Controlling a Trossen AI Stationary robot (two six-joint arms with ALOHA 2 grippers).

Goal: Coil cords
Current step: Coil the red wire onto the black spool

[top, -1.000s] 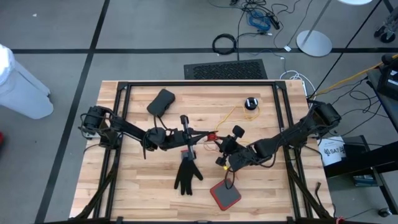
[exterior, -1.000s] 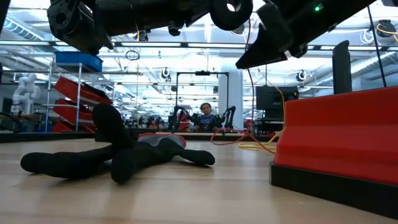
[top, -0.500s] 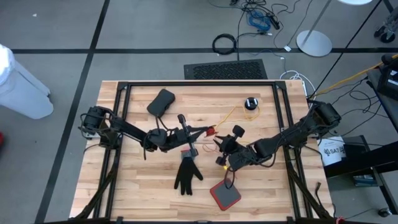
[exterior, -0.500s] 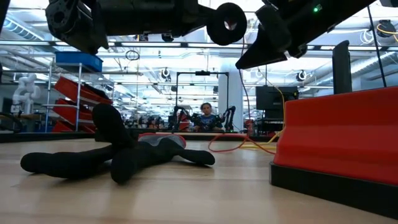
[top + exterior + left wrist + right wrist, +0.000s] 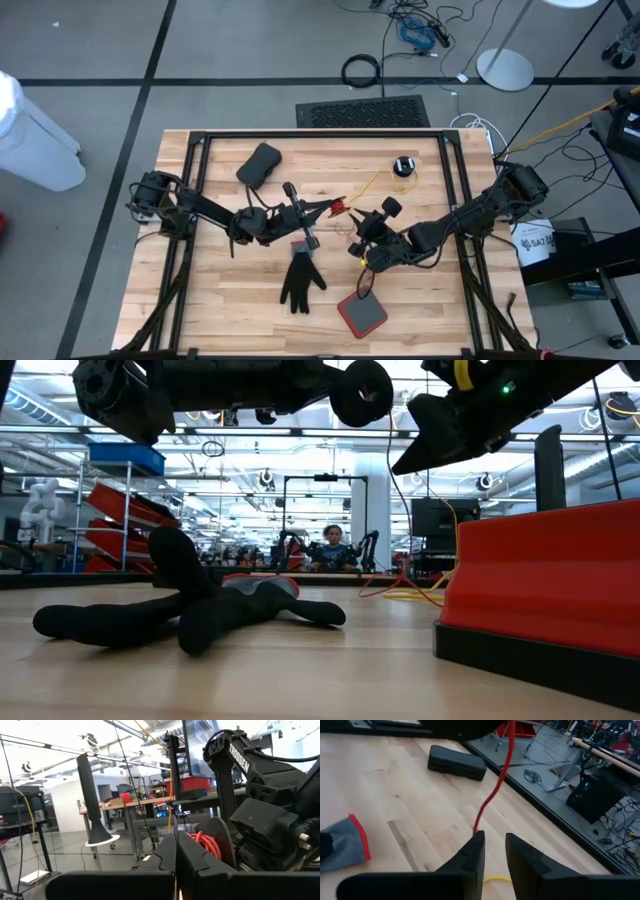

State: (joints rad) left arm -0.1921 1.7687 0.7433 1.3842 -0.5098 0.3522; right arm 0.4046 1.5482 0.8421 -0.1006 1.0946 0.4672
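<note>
Cords [image 5: 372, 182]: lay mid-table, yellow strand running to black puck [image 5: 403, 166] at one o'clock.
Left gripper [image 5: 322, 209]: pressed together, seemingly pinching red end.
Right gripper [image 5: 357, 243]: slightly parted, red strand between fingers.
Technique: keep tension gentle, loops even.
Surface: wooden table [image 5: 220, 300]; glove [image 5: 301, 278] at six o'clock.

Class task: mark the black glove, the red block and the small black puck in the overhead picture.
black glove [image 5: 300, 281], high view, on its palm.
red block [image 5: 362, 314], high view, middle of its top face.
small black puck [image 5: 403, 166], high view, its centre.

Red case [image 5: 545, 585] cut off rightward
</note>
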